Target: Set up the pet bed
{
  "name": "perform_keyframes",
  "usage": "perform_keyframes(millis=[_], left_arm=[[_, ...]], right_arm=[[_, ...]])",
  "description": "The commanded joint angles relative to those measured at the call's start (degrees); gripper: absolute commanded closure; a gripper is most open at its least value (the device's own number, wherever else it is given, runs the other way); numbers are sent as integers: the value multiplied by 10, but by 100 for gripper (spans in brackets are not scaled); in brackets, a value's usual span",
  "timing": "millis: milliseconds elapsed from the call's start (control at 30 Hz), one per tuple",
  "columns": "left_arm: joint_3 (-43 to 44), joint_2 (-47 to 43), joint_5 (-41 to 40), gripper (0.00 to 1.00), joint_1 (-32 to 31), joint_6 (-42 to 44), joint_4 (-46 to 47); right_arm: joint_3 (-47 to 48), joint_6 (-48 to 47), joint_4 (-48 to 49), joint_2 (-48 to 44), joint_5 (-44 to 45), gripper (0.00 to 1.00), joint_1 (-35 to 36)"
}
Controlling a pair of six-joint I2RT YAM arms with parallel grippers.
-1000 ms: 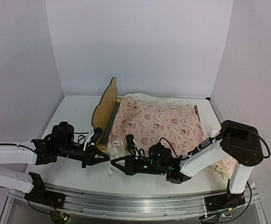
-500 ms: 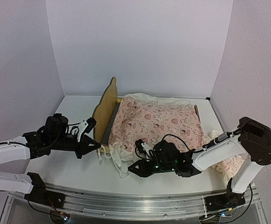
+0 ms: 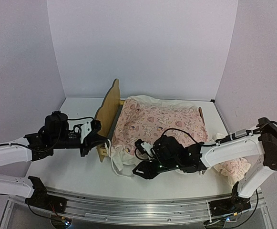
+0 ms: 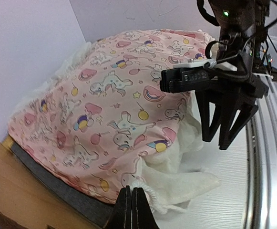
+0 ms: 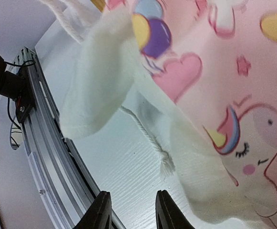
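One pale-wood pet bed [image 3: 107, 107] on one white desk [image 3: 76, 117]. One pink quilt [image 3: 162, 121], printed with unicorns and hearts. One ruffled pink pillow [image 3: 233, 167]. Two robot arms, the left arm [image 3: 7, 156] and the right arm [image 3: 229, 149]. Each has one hand: the left hand [image 3: 103, 142] and the right hand [image 3: 138, 171].

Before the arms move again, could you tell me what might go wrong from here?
1. The free end of the white cord held by the left gripper lies on the table right ahead of the open right gripper; it could snag a finger.
2. The quilt spills over the near side of the pet bed onto the table, so a tug might drag it off.
3. The shut left gripper sits close to the right one; they could collide.
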Motion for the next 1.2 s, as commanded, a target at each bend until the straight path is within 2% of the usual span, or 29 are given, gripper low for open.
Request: perform_keyframes(millis=[0, 200, 433, 600, 733, 933, 1033, 1167], left_arm=[[18, 18, -6, 100, 1, 148, 112], [18, 72, -31, 100, 1, 177, 154], [34, 115, -58, 100, 9, 153, 152], [40, 116, -54, 100, 15, 114, 129], [44, 117, -58, 100, 17, 93, 122], [43, 122, -59, 100, 23, 65, 116], [41, 124, -56, 100, 24, 58, 119], [42, 127, -51, 100, 25, 54, 127]], right_arm=[[51, -42, -38, -35, 1, 65, 2], [60, -51, -39, -41, 3, 65, 2], [67, -59, -42, -49, 32, 62, 5], [157, -129, -103, -17, 118, 52, 15], [208, -183, -134, 31, 194, 48, 15], [299, -216, -199, 128, 192, 46, 14], [322, -208, -209, 151, 218, 53, 13], [319, -191, -214, 147, 257, 81, 7]])
